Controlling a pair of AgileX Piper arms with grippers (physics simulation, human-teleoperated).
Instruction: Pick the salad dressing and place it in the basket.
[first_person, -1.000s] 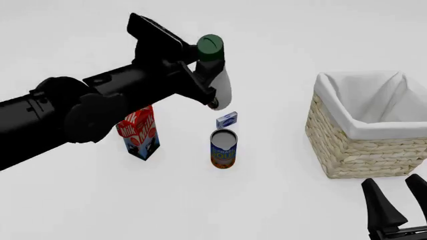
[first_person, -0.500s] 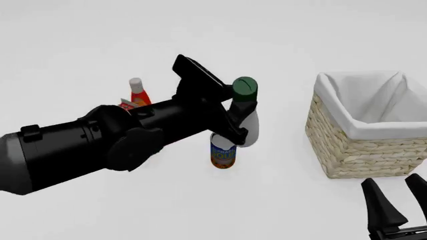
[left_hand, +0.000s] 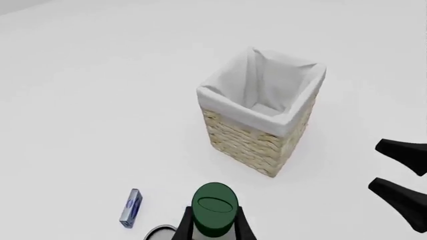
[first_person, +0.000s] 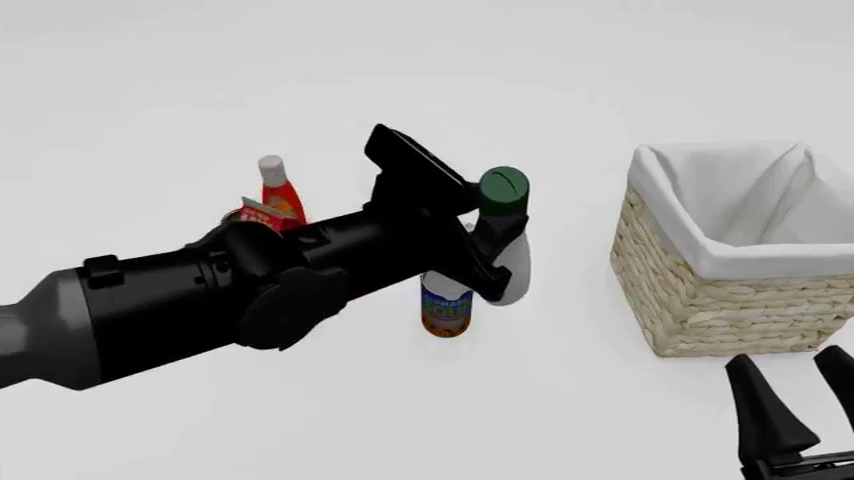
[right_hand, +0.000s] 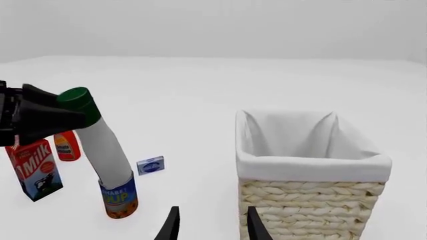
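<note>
My left gripper (first_person: 485, 262) is shut on the salad dressing (first_person: 519, 256), a white bottle with a dark green cap (first_person: 505, 187). It holds the bottle tilted in the air above a can, left of the basket (first_person: 727, 268). The basket is straw-coloured wicker with a white liner and nothing shows inside it (left_hand: 261, 112). In the left wrist view the cap (left_hand: 215, 207) sits between the fingers (left_hand: 184, 227). In the right wrist view the bottle (right_hand: 105, 147) leans away from the basket (right_hand: 310, 172). My right gripper (first_person: 797, 420) is open and empty, low in front of the basket.
A blue and orange can (first_person: 446, 306) stands under the held bottle. A red bottle with a white cap (first_person: 276, 188) stands at the back left. A milk carton (right_hand: 32, 169) and a small blue box (right_hand: 151, 165) stand near the can.
My left arm has carried the salad dressing rightward and lower, closer to the basket, and it now hangs over the can. The right gripper has not moved.
</note>
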